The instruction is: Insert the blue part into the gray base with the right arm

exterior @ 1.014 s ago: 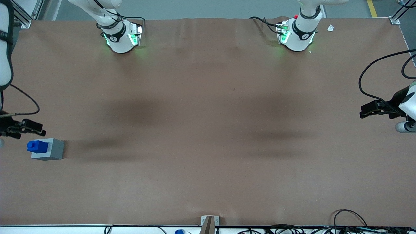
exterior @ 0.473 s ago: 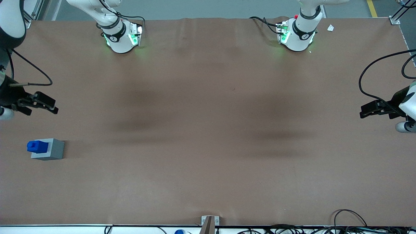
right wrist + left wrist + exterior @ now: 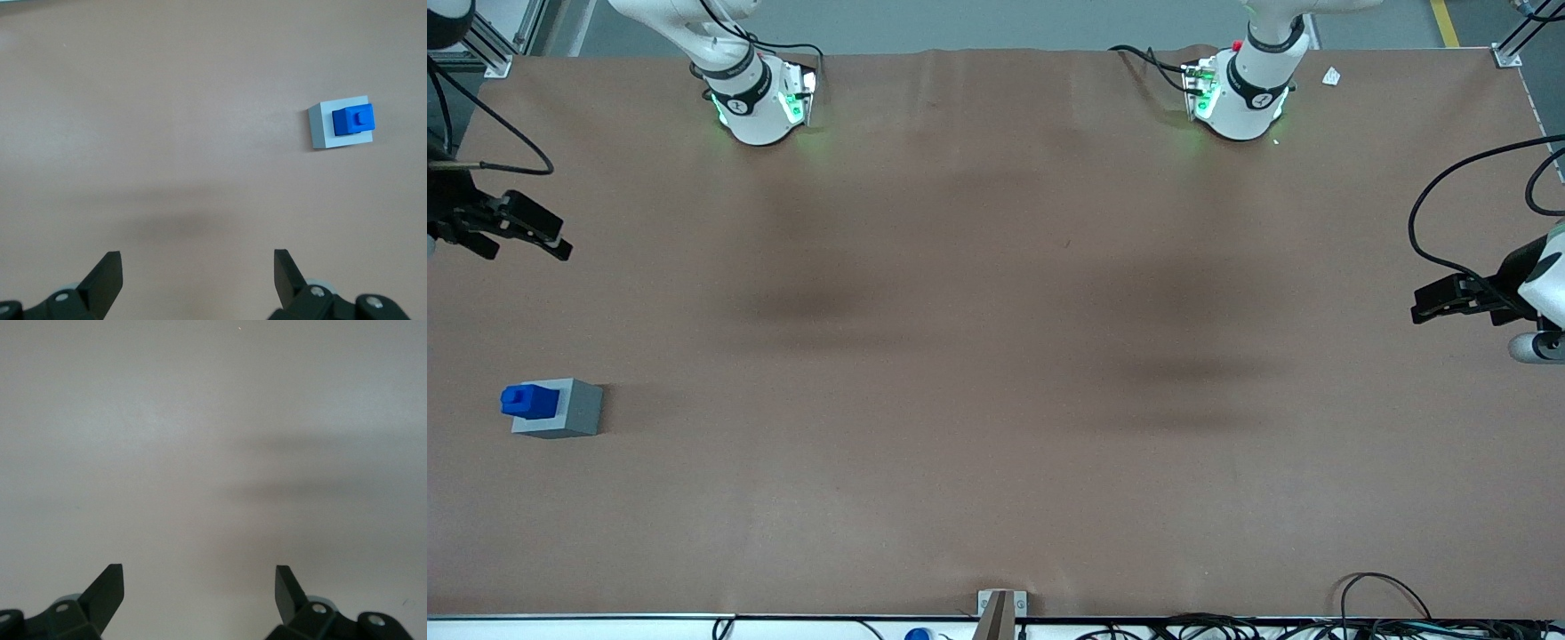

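Where the brown table [image 3: 996, 498] runs closest to the front camera, its surface is bare apart from a small metal bracket [image 3: 1000, 604] on the near edge at about six o'clock in the front view. Farther in, toward the working arm's end of the table at roughly nine o'clock in that view, the gray base [image 3: 560, 411] rests flat on the table. The blue part [image 3: 527, 401] stands seated in the top of the gray base, its upper portion rising above the gray block and its narrower stepped end uppermost; from the right wrist view the blue part [image 3: 353, 121] covers much of the top face of the gray base [image 3: 323, 127], touching it. Farther still from the front camera, at about ten o'clock in the front view, the right arm's gripper [image 3: 551, 242] hangs above the table, well apart from the gray base and holding nothing. Its two black fingers [image 3: 107, 277] are spread wide, with only bare table showing between them in the right wrist view. Farthest off, at about eleven o'clock in the front view, the green-lit foot of another arm [image 3: 756, 102] stands on the table near its rear edge, with dark cables [image 3: 480, 151] trailing from the arm.
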